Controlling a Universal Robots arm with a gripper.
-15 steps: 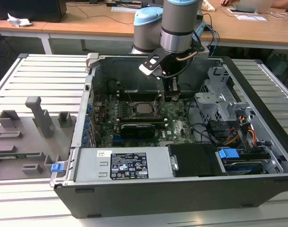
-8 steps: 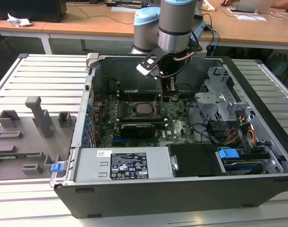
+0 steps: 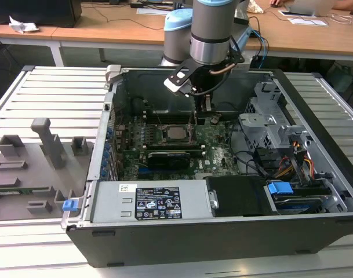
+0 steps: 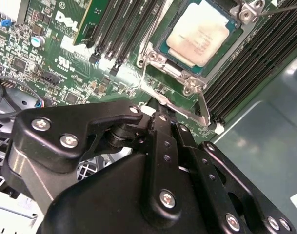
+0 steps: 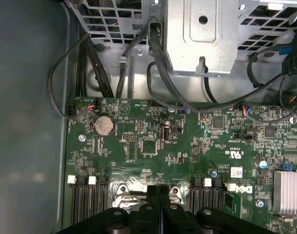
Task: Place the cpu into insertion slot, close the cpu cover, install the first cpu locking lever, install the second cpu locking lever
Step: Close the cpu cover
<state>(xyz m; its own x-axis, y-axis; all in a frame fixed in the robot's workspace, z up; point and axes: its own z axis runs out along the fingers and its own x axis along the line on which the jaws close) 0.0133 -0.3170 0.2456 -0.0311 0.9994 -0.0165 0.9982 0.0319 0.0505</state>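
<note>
The cpu (image 4: 203,35), a pale metal square, lies flat in the insertion slot (image 4: 164,48) on the green board. The silver cpu cover (image 4: 174,70) stands open at the socket's side. In the exterior view the cpu (image 3: 175,132) sits mid-board inside the open case. My gripper (image 4: 156,101) is shut, its black fingers (image 4: 164,136) pressed together. Its tip is at the socket's corner, right by the free edge of the raised cpu cover; I cannot tell whether they touch. A thin wire lever (image 4: 144,58) runs along the socket's side. In the exterior view the gripper (image 3: 200,114) hangs just to the right of the socket.
Black memory slots (image 4: 124,29) flank the socket on both sides. A metal drive cage (image 3: 269,119) and cable bundles (image 3: 280,162) fill the exterior view's right side of the case. A black card (image 3: 170,157) and the power supply (image 3: 159,202) lie nearer the front. A grey fixture tray (image 3: 31,168) lies outside the case.
</note>
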